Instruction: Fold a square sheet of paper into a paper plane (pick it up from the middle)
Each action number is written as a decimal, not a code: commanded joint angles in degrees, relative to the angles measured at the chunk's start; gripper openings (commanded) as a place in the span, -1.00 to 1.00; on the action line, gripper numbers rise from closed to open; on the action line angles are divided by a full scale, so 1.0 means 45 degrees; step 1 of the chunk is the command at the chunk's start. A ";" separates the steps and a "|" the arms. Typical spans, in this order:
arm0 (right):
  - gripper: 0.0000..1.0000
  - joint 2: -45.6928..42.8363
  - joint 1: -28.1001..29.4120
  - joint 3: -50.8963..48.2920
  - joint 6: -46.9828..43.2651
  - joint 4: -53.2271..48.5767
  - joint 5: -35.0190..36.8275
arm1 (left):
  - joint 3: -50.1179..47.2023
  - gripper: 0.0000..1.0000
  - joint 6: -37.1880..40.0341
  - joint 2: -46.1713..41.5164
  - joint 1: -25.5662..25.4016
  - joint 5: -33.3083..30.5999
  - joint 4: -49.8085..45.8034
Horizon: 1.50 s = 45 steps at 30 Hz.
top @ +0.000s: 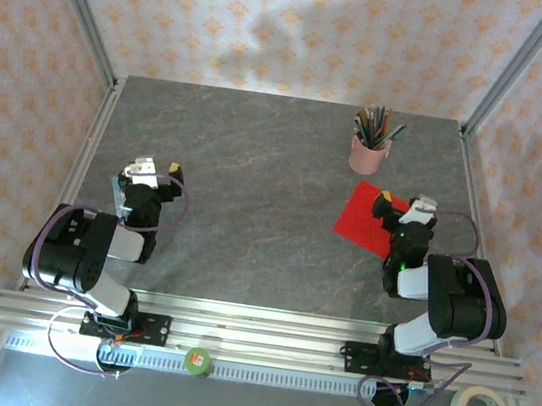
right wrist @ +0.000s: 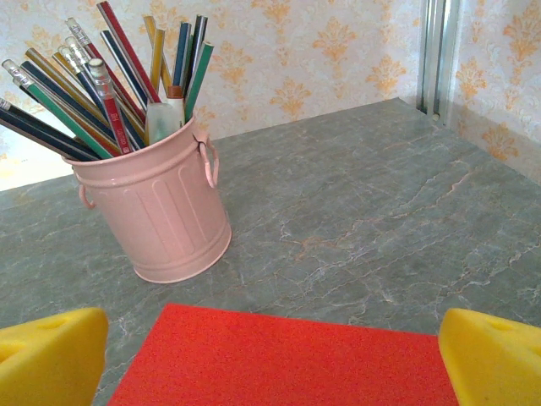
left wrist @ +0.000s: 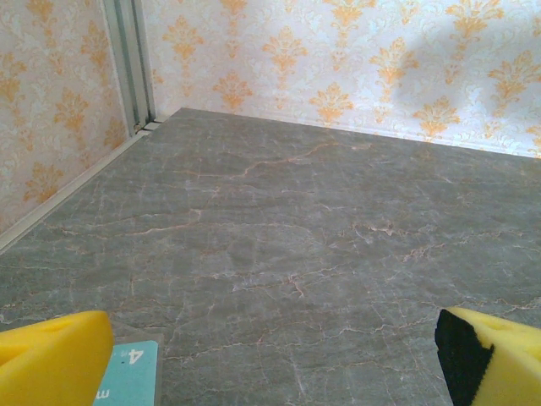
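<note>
Opening step, nothing folded: the square sheet of paper (top: 358,215) lies flat at the table's (top: 254,180) right, just near of the pink pencil cup (top: 369,154). The right end effector (top: 404,202) hovers over its far right corner, spread wide and empty, as is the left end effector (top: 157,169). Next, I judge, the right one must reach the sheet's middle and pinch.

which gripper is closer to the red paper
The right gripper, open and right at the red paper beside the pink pencil cup. The left gripper sits far across the table.

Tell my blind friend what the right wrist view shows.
A red square sheet of paper lies flat on the grey table below the open right gripper. Behind it stands a pink pencil cup full of pencils.
</note>
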 commanded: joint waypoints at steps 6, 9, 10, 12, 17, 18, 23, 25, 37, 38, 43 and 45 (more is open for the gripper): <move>0.99 -0.2451 -0.0006 0.0635 -0.0022 -0.2694 0.0184 | 0.0908 0.99 -0.0400 -0.2490 -0.0018 -0.1241 -0.3088; 0.99 -0.3453 0.0043 0.1784 0.1589 -0.5531 0.0715 | 0.2146 0.98 -0.1771 -0.3784 -0.0017 -0.1504 -0.6028; 0.99 -0.3676 0.0037 0.2322 0.2260 -0.6781 0.0626 | 0.2562 0.99 -0.2284 -0.4127 -0.0023 -0.1257 -0.6867; 0.99 -0.3867 0.0050 0.3509 0.3563 -0.9155 0.0182 | 0.3484 0.99 -0.4255 -0.4572 -0.0023 -0.0957 -0.8593; 0.99 -0.3446 -0.0015 0.6079 0.5271 -1.3516 -0.2623 | 0.5736 0.99 -0.6571 -0.4435 -0.0022 0.2246 -1.2127; 0.99 -0.3385 -0.0023 0.6278 0.5505 -1.3767 -0.3261 | 0.5887 0.99 -0.6547 -0.4319 -0.0021 0.3230 -1.2226; 0.84 -0.2748 -0.0033 0.7190 0.6825 -1.5725 -0.4067 | 0.6434 0.98 -0.7460 -0.3439 -0.0131 0.6763 -1.2440; 0.68 -0.2210 -0.0032 0.7512 0.7072 -1.6825 -0.3290 | 0.6580 0.98 -0.7825 -0.3132 -0.0398 0.7126 -1.2641; -0.33 0.0826 -0.0058 0.7987 0.7273 -1.8424 -0.1630 | 0.7506 0.98 -0.8679 -0.0842 -0.3147 0.7226 -1.3110; -0.33 0.1006 -0.0049 0.8020 0.7254 -1.8518 -0.1642 | 0.7508 0.98 -0.8726 -0.0716 -0.3271 0.7226 -1.3026; -0.32 0.1385 -0.0029 0.7844 0.7180 -1.8639 -0.1725 | 0.7542 0.98 -0.8956 -0.0234 -0.3730 0.7202 -1.2757; -0.31 0.1476 -0.0026 0.7714 0.7229 -1.8597 -0.1927 | 0.7592 0.98 -0.8966 -0.0072 -0.3801 0.7187 -1.2745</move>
